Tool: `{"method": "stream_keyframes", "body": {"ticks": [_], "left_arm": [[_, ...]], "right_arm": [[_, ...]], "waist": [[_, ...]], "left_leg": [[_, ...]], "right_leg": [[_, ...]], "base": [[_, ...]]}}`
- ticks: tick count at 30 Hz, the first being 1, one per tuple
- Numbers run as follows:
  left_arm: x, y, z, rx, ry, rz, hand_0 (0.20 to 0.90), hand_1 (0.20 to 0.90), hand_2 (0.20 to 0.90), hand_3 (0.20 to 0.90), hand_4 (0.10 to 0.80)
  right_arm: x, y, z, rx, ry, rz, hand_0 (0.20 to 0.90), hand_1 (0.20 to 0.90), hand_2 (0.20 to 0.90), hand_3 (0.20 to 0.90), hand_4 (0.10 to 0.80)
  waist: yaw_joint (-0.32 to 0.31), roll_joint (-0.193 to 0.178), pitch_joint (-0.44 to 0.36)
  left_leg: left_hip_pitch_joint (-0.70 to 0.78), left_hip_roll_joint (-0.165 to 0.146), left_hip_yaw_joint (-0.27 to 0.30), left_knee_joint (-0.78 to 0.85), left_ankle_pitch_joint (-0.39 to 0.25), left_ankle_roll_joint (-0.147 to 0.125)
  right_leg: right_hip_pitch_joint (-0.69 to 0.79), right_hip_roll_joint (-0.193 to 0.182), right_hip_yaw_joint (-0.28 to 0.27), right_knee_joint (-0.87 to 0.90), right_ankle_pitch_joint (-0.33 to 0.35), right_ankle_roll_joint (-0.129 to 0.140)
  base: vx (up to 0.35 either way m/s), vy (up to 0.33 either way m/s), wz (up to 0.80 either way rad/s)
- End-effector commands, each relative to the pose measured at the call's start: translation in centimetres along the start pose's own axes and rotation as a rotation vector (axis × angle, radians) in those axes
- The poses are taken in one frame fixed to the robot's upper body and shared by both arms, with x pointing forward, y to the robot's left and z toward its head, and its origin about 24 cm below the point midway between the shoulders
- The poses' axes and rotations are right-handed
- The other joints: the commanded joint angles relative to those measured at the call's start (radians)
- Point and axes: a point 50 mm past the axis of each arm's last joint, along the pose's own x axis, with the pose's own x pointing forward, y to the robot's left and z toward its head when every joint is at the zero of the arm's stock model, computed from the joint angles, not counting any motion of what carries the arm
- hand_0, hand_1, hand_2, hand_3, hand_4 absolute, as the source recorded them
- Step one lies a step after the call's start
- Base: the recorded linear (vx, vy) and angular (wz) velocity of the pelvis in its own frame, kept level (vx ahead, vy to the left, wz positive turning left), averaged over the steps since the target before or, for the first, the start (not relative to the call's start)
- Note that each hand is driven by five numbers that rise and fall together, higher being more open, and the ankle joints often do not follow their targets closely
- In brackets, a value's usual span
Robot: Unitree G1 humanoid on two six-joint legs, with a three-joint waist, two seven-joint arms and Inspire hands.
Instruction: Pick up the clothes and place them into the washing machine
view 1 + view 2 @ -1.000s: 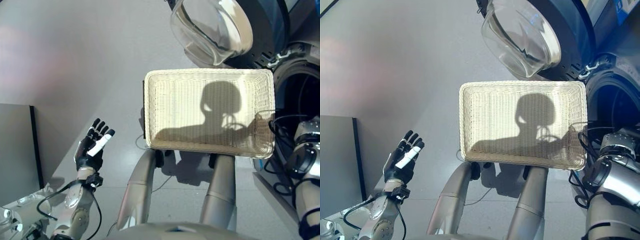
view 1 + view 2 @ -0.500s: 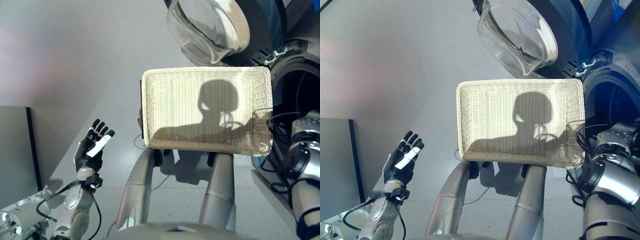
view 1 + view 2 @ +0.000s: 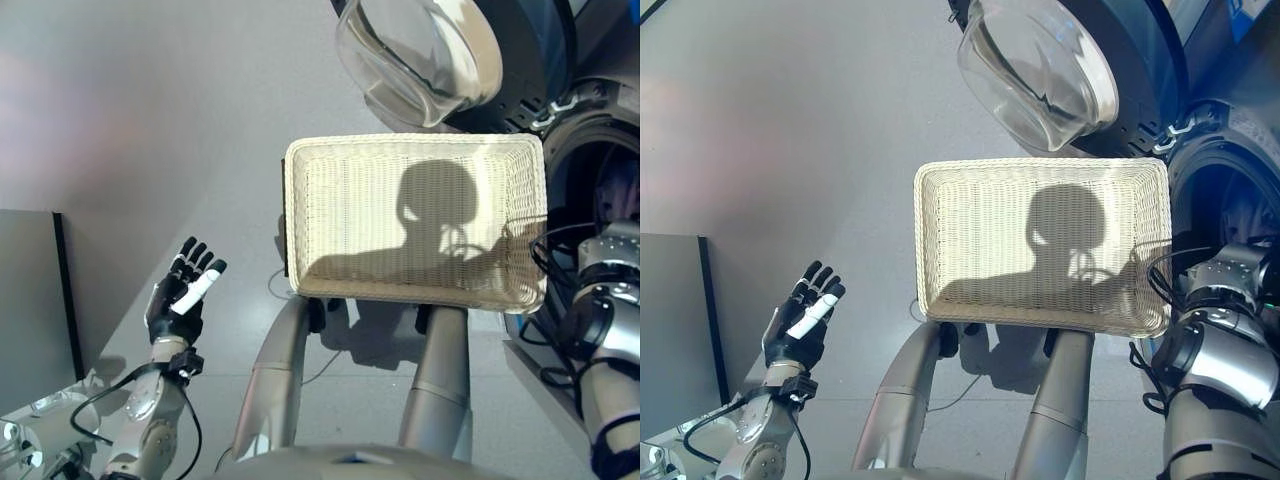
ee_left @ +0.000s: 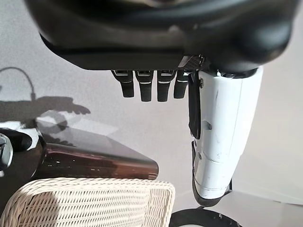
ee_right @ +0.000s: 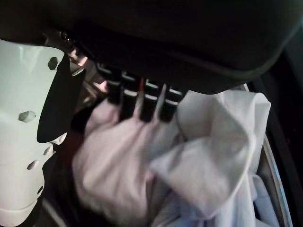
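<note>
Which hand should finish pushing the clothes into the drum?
Right. The right hand is already in the washing machine, fingers against the clothes. The left hand hangs open over the floor, left of the basket, far from the drum.

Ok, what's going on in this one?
The robot is loading laundry. Its right hand is inside the washing machine, fingers over a bundle of white and pale clothes; whether it grips them is unclear. The wicker basket in front of it is empty, and the machine's glass door stands open above it. The left hand hangs open off to the side, holding nothing.
</note>
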Motion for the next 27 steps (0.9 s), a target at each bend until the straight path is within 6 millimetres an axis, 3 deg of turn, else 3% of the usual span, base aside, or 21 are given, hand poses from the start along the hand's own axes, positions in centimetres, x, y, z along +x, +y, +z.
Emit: {"method": "stream_keyframes", "body": {"ticks": [1,11,15,26,27], "left_arm": [[-0.4,2.0,4.0,0.062,-0.193,0.034,0.900,0.900,0.900,0.900,0.800],[0.1,1.4,4.3,0.075,-0.196,-0.010,0.900,0.900,0.900,0.900,0.800],[0.2,1.5,4.3,0.082,-0.201,-0.016,0.900,0.900,0.900,0.900,0.800],[0.3,1.7,4.9,0.108,-0.225,-0.028,0.900,0.900,0.900,0.900,0.800],[0.3,1.7,5.0,0.117,-0.225,-0.031,0.900,0.900,0.900,0.900,0.800]], "right_arm": [[0.2,1.1,3.0,-0.022,-0.202,0.145,0.900,0.900,0.900,0.900,0.800],[-1.6,0.3,-1.3,-0.111,-0.085,0.196,0.900,0.900,0.900,0.900,0.800],[-1.9,-0.9,-3.2,-0.190,-0.039,0.218,0.900,0.900,0.900,0.900,0.800],[-2.0,-3.2,-5.6,-0.384,0.007,0.277,0.900,0.900,0.900,0.900,0.800],[-2.1,-3.4,-5.9,-0.408,0.010,0.286,0.900,0.900,0.900,0.900,0.800]], "waist": [[-0.003,0.032,-0.032],[0.009,0.024,-0.027],[0.014,0.017,-0.035],[0.022,-0.007,-0.039],[0.023,-0.010,-0.034]], "left_leg": [[0.015,0.012,-0.015,-0.013,-0.033,-0.032],[0.083,0.003,-0.006,-0.114,0.015,-0.017],[0.118,-0.007,-0.013,-0.144,0.009,-0.018],[0.158,-0.015,-0.031,-0.188,0.020,-0.016],[0.155,-0.013,-0.029,-0.199,0.051,-0.011]], "right_leg": [[0.032,0.047,-0.040,0.009,-0.018,-0.035],[0.098,0.027,-0.051,-0.089,0.050,-0.018],[0.147,0.014,-0.059,-0.128,0.049,-0.004],[0.221,0.001,-0.085,-0.205,0.076,0.011],[0.222,0.000,-0.094,-0.223,0.105,0.006]], "base": [[0.000,0.000,0.00],[-0.007,0.042,-0.02],[0.029,0.042,0.03],[-0.006,0.006,0.02],[-0.094,-0.010,0.06]]}}
